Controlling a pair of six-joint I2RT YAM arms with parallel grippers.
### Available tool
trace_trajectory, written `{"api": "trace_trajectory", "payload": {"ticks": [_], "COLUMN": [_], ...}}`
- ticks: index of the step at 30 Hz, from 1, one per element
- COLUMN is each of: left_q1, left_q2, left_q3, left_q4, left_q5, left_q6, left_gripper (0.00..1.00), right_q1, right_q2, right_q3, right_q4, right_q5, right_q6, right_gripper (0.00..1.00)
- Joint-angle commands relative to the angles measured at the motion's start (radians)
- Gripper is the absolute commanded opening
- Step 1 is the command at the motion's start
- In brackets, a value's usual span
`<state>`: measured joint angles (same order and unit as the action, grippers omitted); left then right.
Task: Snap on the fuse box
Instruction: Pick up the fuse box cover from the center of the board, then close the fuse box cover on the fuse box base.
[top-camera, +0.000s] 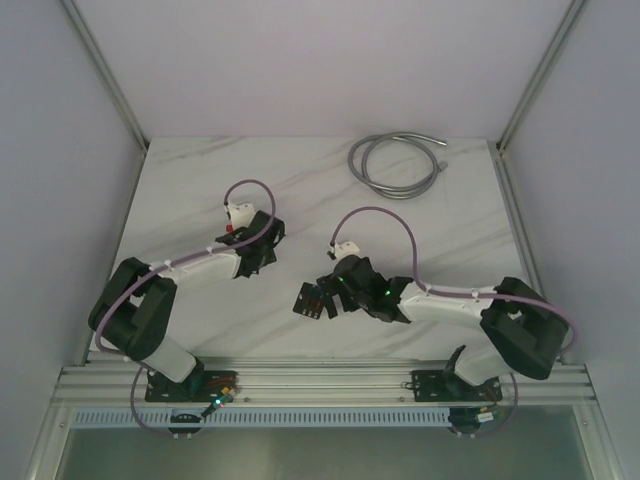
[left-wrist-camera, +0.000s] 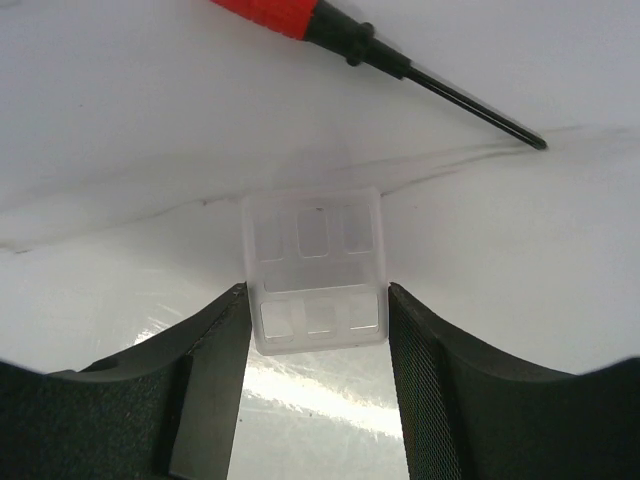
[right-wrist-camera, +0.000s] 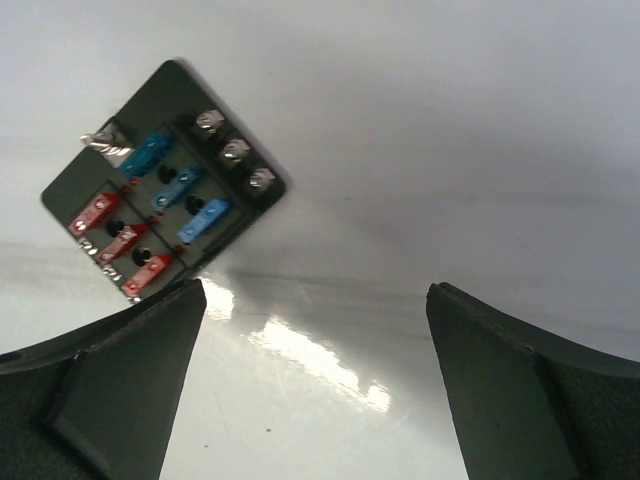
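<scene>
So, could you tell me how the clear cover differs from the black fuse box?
The clear cover is see-through with empty windows; the fuse box is opaque black, holding blue and red fuses. The clear cover sits between the left gripper's fingers; the fuse box lies outside the open right gripper, off to one side. Both are squarish, laid out in two rows of three; the fuse box rests on the white table.

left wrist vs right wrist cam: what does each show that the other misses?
Left wrist only: a translucent clear plastic cover between the left gripper's black fingers, contact unclear, and a red-handled screwdriver beyond it. Right wrist only: the black square fuse box with blue and red fuses, lying ahead-left of the open, empty right gripper. Both: the white marbled tabletop.
</scene>
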<state>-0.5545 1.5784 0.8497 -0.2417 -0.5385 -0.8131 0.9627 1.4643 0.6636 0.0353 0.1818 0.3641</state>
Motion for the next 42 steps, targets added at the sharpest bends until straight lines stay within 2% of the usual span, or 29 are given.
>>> {"api": "trace_trajectory", "payload": {"ticks": [1, 8, 16, 29, 42], "left_q1": [-0.04, -0.214, -0.431, -0.489, -0.51], "left_q2": [-0.054, -0.142, -0.198, -0.103, -0.067], "left_q3": [-0.009, -0.012, -0.019, -0.011, -0.015], "left_q4": [-0.011, 0.016, 0.027, 0.012, 0.007], "left_q5": [0.038, 0.136, 0.164, 0.234, 0.213], "left_q6": [0.099, 0.237, 0.331, 0.387, 0.303], "left_gripper": [0.44, 0.42, 0.39, 0.43, 0.47], "right_q1": [0.003, -0.029, -0.052, -0.058, -0.06], "right_q2": [-0.093, -0.242, -0.293, -0.266, -0.227], "right_q3": [-0.053, -0.133, -0.174, -0.162, -0.144], "right_q4": [0.0, -0.008, -0.009, -0.008, -0.01], "right_q5": [0.148, 0.241, 0.258, 0.24, 0.222], "right_q6": [0.047, 0.074, 0.083, 0.055, 0.047], "right_gripper": [1.0, 1.0, 1.0, 1.0, 1.0]}}
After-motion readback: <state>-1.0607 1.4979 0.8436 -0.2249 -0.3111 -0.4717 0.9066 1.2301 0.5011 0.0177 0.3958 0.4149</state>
